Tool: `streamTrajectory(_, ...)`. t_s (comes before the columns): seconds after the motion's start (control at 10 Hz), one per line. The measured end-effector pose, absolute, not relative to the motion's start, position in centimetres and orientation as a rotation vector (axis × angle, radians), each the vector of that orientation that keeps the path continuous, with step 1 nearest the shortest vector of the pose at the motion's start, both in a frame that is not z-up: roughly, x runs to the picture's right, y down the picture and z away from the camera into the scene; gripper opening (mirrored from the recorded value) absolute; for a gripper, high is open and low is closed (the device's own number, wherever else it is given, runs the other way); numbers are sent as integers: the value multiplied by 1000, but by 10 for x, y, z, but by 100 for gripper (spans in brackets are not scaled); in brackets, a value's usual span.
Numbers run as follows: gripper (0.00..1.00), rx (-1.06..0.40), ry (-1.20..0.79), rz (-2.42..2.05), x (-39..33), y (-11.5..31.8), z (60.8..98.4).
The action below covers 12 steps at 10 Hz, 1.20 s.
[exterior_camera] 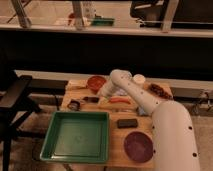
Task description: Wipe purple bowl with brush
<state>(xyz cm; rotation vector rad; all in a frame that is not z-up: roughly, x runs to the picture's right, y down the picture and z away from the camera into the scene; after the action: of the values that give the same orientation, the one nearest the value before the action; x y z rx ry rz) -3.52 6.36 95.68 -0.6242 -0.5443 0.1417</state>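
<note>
The purple bowl (138, 146) sits at the table's front right, beside my white arm. The brush (91, 99) shows as a slim dark thing lying on the wooden table (115, 145), just below the red-brown bowl (96, 82). My gripper (103, 94) is low over the table at the brush's right end, between the red-brown bowl and the orange carrot-shaped thing (120, 100). Whether it touches the brush is hidden by the wrist. It is far from the purple bowl.
A large green tray (77, 136) fills the front left. A flat black block (127, 123) lies between the tray and the arm. A small dark cup-like thing (75, 104) is at the left edge. A white cup (138, 80) and a dish (159, 90) stand at the back right.
</note>
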Motion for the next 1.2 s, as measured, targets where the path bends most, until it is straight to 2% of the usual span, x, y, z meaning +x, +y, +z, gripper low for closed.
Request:
streamTrajectory(0.3,60,-612,-556,160,-36,58,959)
streamTrajectory(0.5,45,-609,-567,164,-41,58,958)
streamTrajectory(0.6,42,-610,-573,166,-43,58,958)
streamTrajectory(1.2,42,-626,-605,164,-55,69,959)
